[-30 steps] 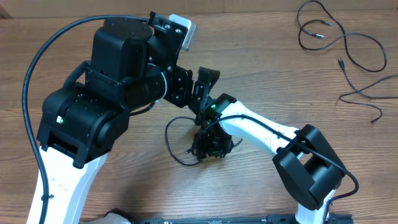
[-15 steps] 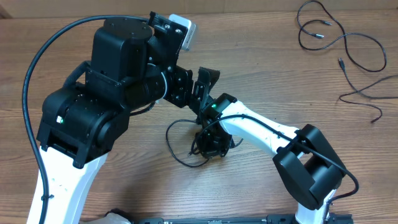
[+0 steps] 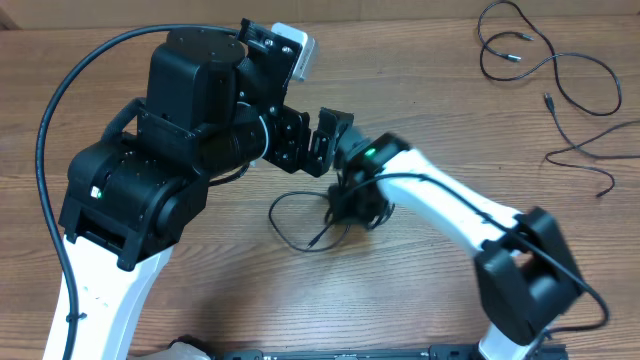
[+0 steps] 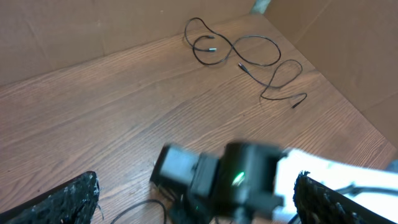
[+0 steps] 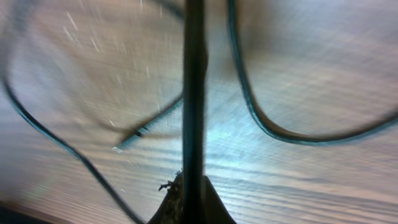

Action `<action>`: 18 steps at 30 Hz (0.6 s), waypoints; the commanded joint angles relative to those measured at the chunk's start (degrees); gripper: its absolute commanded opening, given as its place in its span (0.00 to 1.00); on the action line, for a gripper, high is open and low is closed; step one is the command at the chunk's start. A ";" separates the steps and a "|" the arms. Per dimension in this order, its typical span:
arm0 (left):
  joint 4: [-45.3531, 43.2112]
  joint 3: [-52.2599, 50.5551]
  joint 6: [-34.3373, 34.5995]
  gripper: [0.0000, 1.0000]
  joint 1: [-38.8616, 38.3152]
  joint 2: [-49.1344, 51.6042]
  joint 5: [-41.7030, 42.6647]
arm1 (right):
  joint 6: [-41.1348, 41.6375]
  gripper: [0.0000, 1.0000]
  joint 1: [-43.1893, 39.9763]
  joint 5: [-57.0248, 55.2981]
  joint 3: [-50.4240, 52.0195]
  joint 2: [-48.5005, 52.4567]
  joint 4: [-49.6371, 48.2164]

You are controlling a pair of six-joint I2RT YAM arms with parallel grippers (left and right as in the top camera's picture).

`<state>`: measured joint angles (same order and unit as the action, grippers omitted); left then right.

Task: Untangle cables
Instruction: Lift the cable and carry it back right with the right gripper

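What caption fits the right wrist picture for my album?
Right tool pinches a black cable over the wooden table.

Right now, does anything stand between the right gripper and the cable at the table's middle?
Nothing visible. The right gripper is shut on that cable; the right wrist view shows it running straight into the closed jaws.

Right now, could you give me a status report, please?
Left end effector open, empty. Right end effector shut on cable. Other cables lie apart, far side. Left one is high above right wrist.
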<state>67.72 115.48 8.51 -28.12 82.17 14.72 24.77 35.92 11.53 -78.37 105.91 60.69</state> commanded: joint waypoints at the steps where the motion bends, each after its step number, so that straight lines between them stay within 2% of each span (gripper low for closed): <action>1: -0.22 -0.24 -0.81 1.00 -0.04 -0.42 -0.33 | 0.70 0.04 -4.00 -1.25 -4.07 -5.64 -0.28; 10: -0.22 -0.24 -0.81 1.00 -0.04 -0.42 -0.33 | 0.48 0.04 -13.57 -1.22 -8.79 -15.89 -0.07; 18: -0.22 -0.24 -0.81 1.00 -0.04 -0.42 -0.33 | 0.28 0.04 -15.34 -1.70 -10.64 -23.91 -1.55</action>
<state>67.72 115.48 8.51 -28.12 82.17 14.72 25.06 20.78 10.44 -86.91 85.21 59.86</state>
